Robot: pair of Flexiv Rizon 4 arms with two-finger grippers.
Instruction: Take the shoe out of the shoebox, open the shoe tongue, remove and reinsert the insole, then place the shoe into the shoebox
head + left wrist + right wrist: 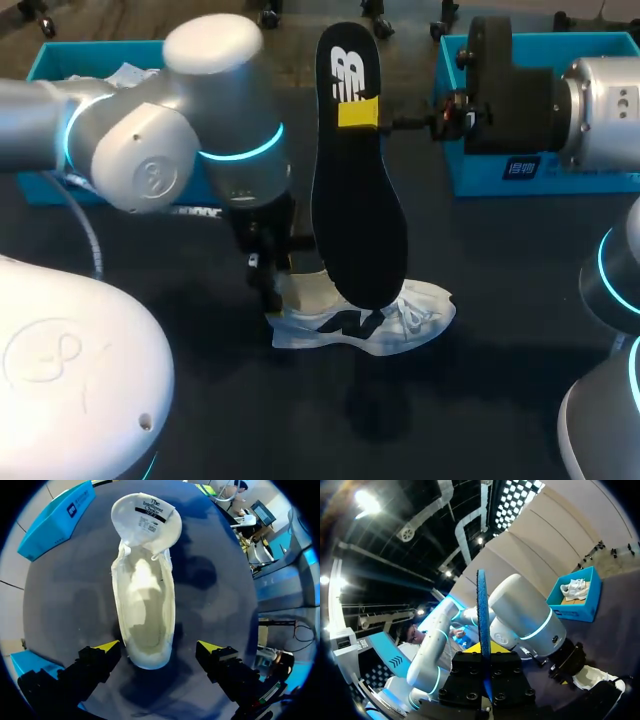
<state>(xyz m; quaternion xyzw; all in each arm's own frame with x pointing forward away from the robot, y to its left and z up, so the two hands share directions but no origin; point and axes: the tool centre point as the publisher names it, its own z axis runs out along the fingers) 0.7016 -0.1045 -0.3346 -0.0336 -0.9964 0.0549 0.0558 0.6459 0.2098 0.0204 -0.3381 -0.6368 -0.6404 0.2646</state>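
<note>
A white shoe (400,322) lies on its side-on sole on the dark table, with its tongue (146,516) folded back and the bare inside (145,605) showing. My left gripper (159,647) hangs open just over the heel, one yellow fingertip (107,646) on each side, neither touching. The black insole (358,220) hangs upright above the shoe, its lower end near the shoe's opening. My right gripper (358,113) is shut on the insole's upper part. In the right wrist view the insole (482,615) runs edge-on between that gripper's fingers (484,652).
A blue box (50,65) stands at the back left, with white things inside. A second blue box (530,170) stands at the back right, partly behind my right arm. My left arm's big joints (150,140) fill the space left of the insole.
</note>
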